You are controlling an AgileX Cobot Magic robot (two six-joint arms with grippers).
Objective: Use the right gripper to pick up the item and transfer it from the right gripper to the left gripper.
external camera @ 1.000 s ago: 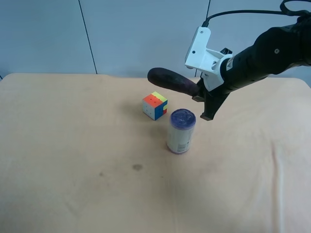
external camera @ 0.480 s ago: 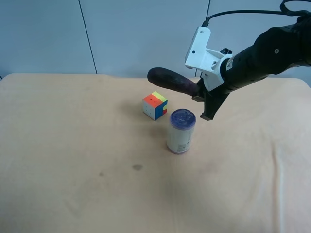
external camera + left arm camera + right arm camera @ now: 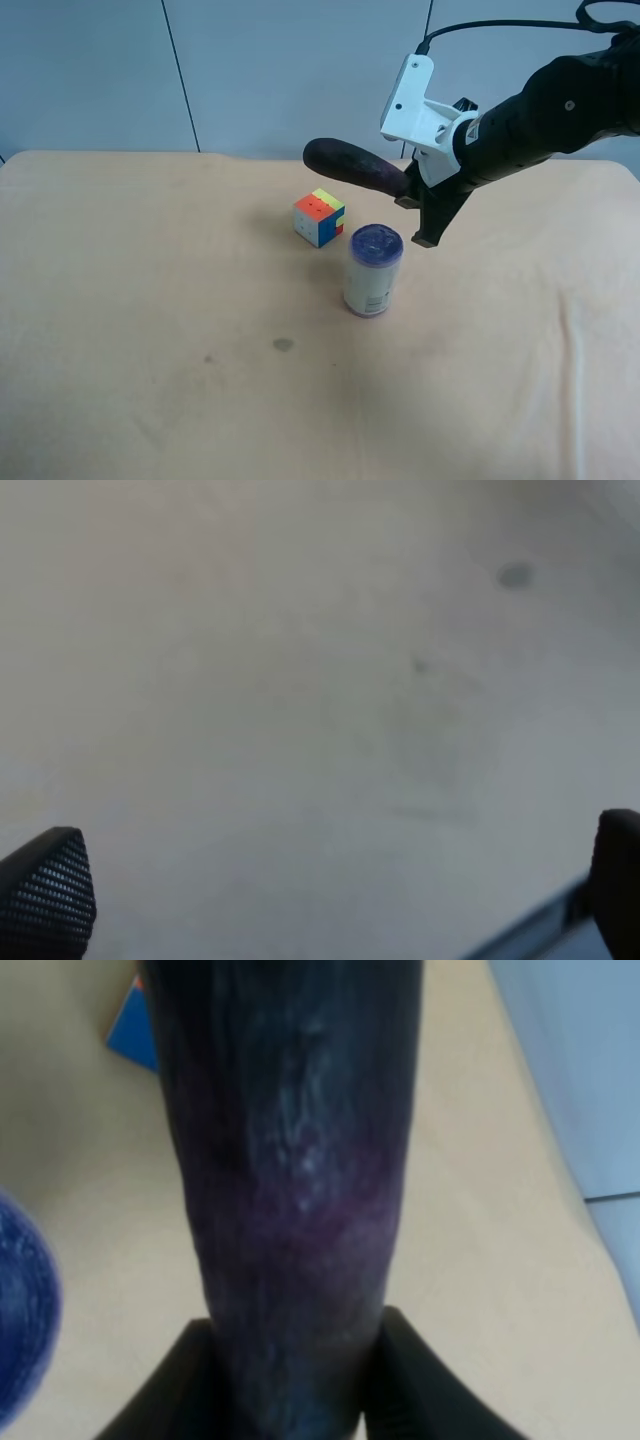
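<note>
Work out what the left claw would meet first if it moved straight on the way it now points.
Probably the tan table: the left claw is open, and only that surface shows ahead of it, though depth is unclear.

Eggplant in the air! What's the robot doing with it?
The right gripper has its fingers shut on the eggplant and holds it up above the table, near the puzzle cube and the purple-lidded can. The left gripper is open over the table, with nothing between its fingers. The hand-over is not yet done.
</note>
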